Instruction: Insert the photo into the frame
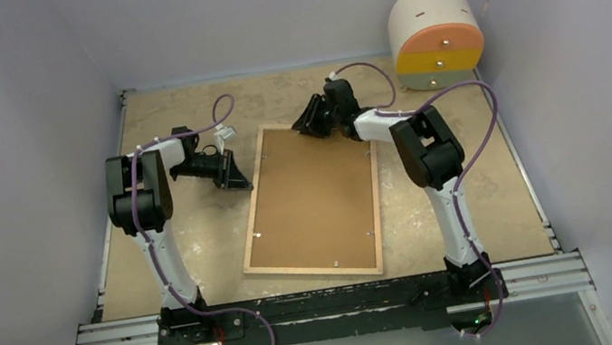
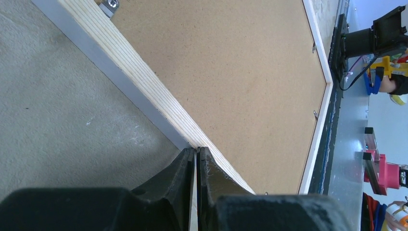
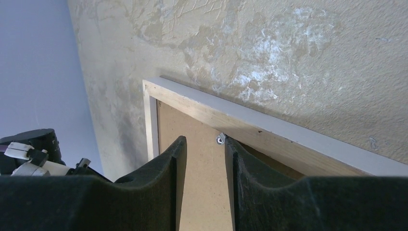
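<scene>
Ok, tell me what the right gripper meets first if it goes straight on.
Probably the small metal clip on the frame, just ahead of the right gripper between its open jaws, though depth is hard to judge.

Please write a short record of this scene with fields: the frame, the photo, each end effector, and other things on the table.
frame: lies rear face up on the table, with a brown backing board inside
photo: not visible in any view
left end effector: shut, at the frame's left edge
right end effector: open, at the frame's far edge, with a small metal clip showing between its fingers
other: round drawer unit in the far right corner
</scene>
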